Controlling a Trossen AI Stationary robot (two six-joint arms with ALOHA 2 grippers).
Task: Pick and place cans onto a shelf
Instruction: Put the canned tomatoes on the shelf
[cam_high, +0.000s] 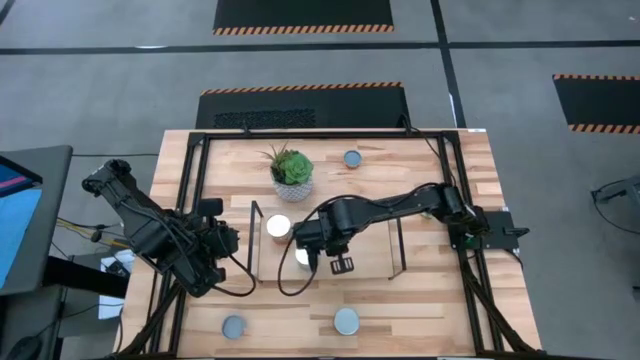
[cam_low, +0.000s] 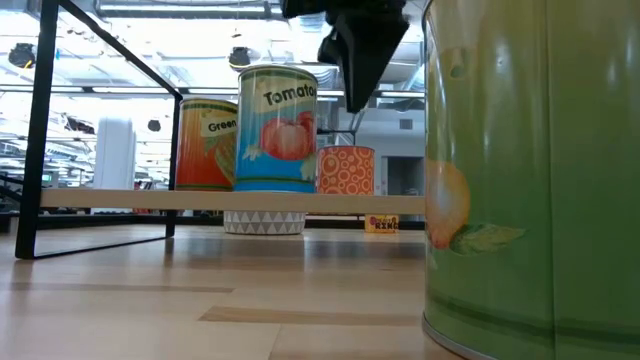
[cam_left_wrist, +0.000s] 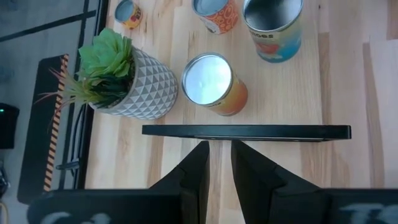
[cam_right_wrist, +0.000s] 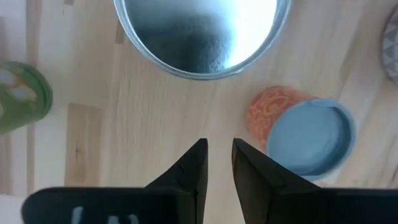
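Observation:
The light-wood shelf stands mid-table on black wire uprights. A white-topped orange can and a blue tomato can stand upright on it. An orange patterned can stands beyond them; whether it is on the shelf, I cannot tell. My right gripper hangs above the shelf beside the tomato can's silvery top, partly open and empty. It shows above the cans in the low view. My left gripper waits slightly open at the shelf's left upright.
A green can and a blue-topped can stand near the table's front edge. Another can stands at the far side, right of the potted succulent. The black table frame runs round the table.

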